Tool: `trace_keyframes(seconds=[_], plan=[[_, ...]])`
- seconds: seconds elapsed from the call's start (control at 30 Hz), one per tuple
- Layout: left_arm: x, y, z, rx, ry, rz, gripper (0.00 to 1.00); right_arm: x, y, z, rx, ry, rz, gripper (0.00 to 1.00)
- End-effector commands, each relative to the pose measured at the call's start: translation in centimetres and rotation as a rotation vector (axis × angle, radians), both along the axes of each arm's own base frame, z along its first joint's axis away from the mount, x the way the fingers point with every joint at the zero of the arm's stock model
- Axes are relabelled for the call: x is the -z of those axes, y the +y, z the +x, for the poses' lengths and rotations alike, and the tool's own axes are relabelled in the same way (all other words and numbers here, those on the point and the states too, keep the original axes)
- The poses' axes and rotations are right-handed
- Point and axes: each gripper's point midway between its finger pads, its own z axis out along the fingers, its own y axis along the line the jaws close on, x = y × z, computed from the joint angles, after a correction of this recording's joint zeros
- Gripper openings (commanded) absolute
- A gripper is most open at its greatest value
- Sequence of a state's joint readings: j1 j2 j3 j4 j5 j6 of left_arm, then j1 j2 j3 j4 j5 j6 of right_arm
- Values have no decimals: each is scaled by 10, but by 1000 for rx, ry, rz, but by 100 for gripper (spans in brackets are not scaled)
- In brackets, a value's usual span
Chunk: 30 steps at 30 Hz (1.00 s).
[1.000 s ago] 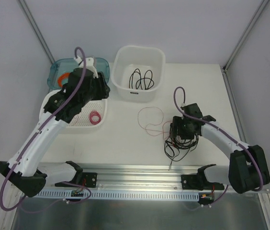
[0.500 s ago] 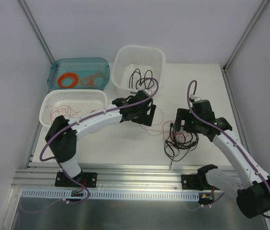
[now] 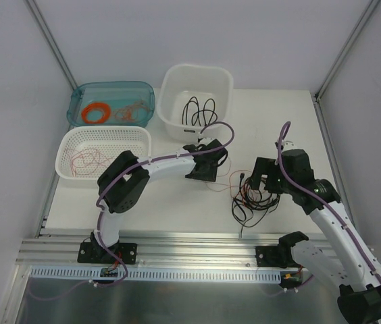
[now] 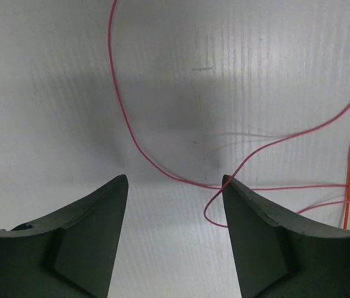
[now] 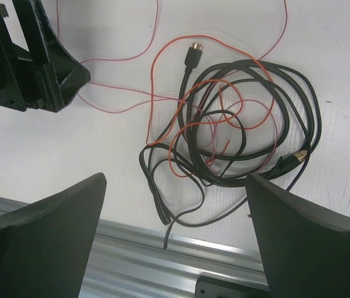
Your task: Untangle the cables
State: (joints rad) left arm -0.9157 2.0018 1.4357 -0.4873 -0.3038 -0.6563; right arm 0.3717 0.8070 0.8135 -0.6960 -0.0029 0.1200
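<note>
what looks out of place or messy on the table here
The cables lie in a knotted heap of black, red and orange loops near the front rail, with one black end trailing onto it. A thin red wire strays from the heap under the open left end effector. Nothing looks spilled or damaged.

Lab test cell: white panel walls, aluminium mounting rail.

Table: white, matt.
Walls: pale grey panels at the far, left and right sides.
Posts: metal, at the far corners.
Rail: aluminium, along the near edge.
Light: even, with soft shadows.
</note>
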Motion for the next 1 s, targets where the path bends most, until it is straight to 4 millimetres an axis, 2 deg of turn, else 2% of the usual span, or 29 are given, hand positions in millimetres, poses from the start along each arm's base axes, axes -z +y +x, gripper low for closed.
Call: trace_keyframes(seconds=[0.0, 0.2, 0.4, 0.5, 0.6, 0.67, 0.73, 0.8, 0.87, 0.97], plan=[[-4, -4, 18, -114, -71, -11, 62, 4, -2, -5, 13, 15, -3, 100], [7, 6, 20, -196, -89, 13, 54, 6, -3, -7, 11, 11, -3, 99], [28, 21, 9, -245, -57, 48, 43, 10, 1, -12, -13, 24, 17, 100], [36, 30, 2, -259, -40, 65, 28, 11, 2, -12, -14, 22, 19, 100], [39, 43, -5, -268, -36, 88, 3, 12, 2, -12, -12, 19, 21, 100], [40, 54, -6, -276, -36, 111, 0, 14, 3, -11, -10, 25, 24, 100], [35, 64, -7, -285, -47, 120, 0, 17, 4, -10, -11, 32, 28, 100], [20, 77, -1, -290, -91, 132, 0, 20, 5, -11, -10, 43, 31, 99], [11, 95, 0, -283, -125, 173, 0, 23, 5, -11, -11, 54, 28, 99], [-23, 115, 7, -274, -211, 187, 0, 27, 6, -10, -8, 60, 30, 100]])
